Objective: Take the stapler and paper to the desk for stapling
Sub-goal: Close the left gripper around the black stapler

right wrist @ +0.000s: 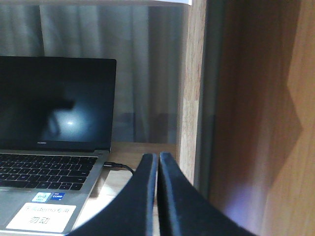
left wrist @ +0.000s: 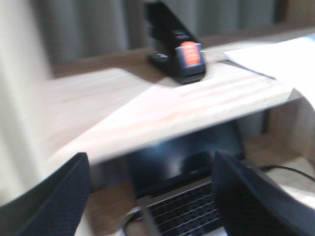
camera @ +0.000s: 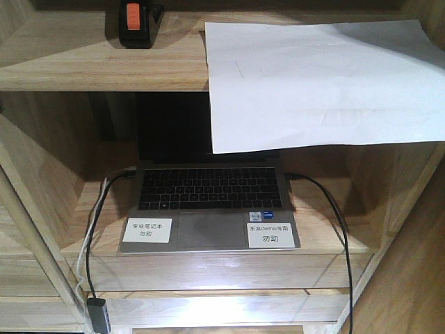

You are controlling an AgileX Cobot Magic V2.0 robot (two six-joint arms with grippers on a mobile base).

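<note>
Black stapler [camera: 135, 24] sits on the upper shelf [camera: 76, 66] near the paper [camera: 320, 87], which droops over the edge above a laptop [camera: 208, 195]; the left gripper [left wrist: 150, 162] faces it, jaws spread wide, likely to fit around it, while the right gripper [right wrist: 158, 158] is pressed closed, empty

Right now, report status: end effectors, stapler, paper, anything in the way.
Left end effector open, right end effector shut, both empty. Stapler and paper on top shelf, paper overhanging its edge. Laptop on shelf below.
</note>
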